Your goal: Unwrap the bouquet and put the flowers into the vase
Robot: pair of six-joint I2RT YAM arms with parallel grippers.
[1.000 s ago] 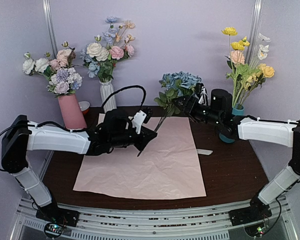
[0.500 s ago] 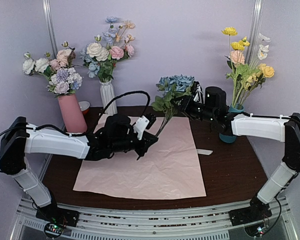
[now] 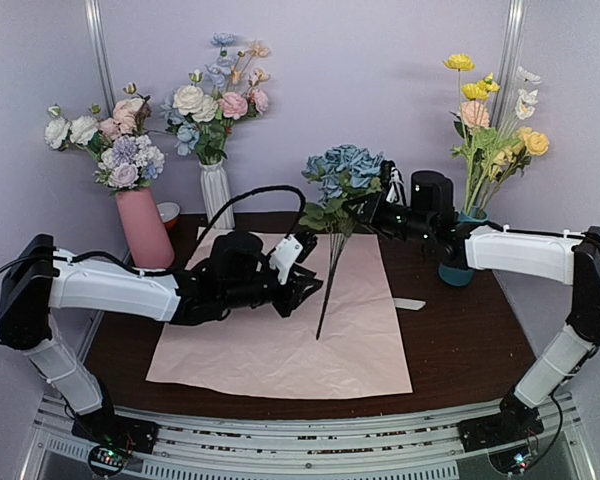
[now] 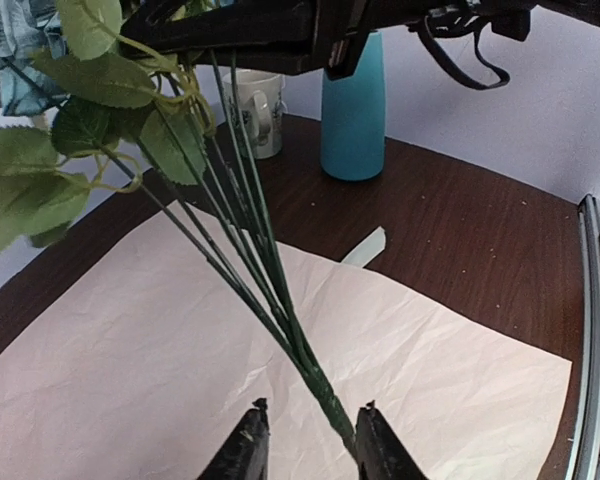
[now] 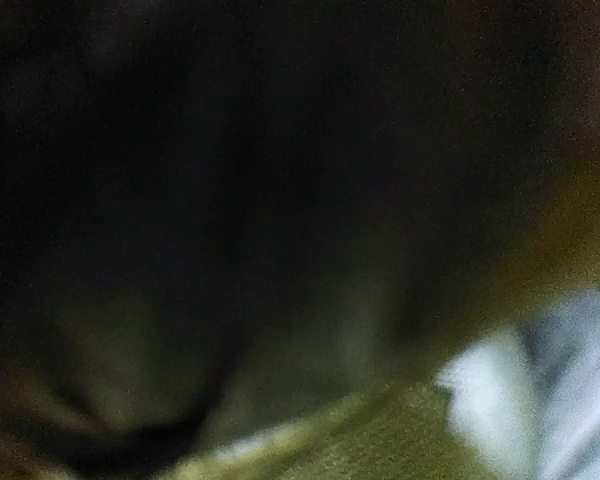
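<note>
1. Only the top view takes in the whole bench (image 3: 470, 340). The blue flower bunch (image 3: 342, 165) stands upright over the pink paper (image 3: 280, 350), toward the sheet's 1 o'clock corner. The right tool (image 3: 368, 213) is buried in its leaves. The stem tip hangs at the sheet's middle; whether it touches cannot be told.
2. The left wrist view adds the left tool (image 4: 312, 445): its fingers are partly apart, and the bundled stems (image 4: 260, 250) hang just beyond their tips, unclamped. At the top of that view the right tool's black fingers are closed across the stems under the leaves.
3. The right wrist view gives only dark blur with green and pale patches.
4. The teal vase (image 4: 353, 110) stands at the paper's 3 o'clock. The top view shows it half hidden behind the right arm, with yellow, pink and white flowers (image 3: 490, 120) rising from it. The left wrist view shows its body, with a cream mug (image 4: 252, 105) just beside it.
5. Counts:
   - two arms
   - three vases: the teal one, a pink vase (image 3: 143, 225) at 10 o'clock and a white ribbed vase (image 3: 216, 192) at 11
   - one paper sheet
   - one mug
   - one white strip (image 3: 410, 303) by the sheet's 3 o'clock edge
</note>
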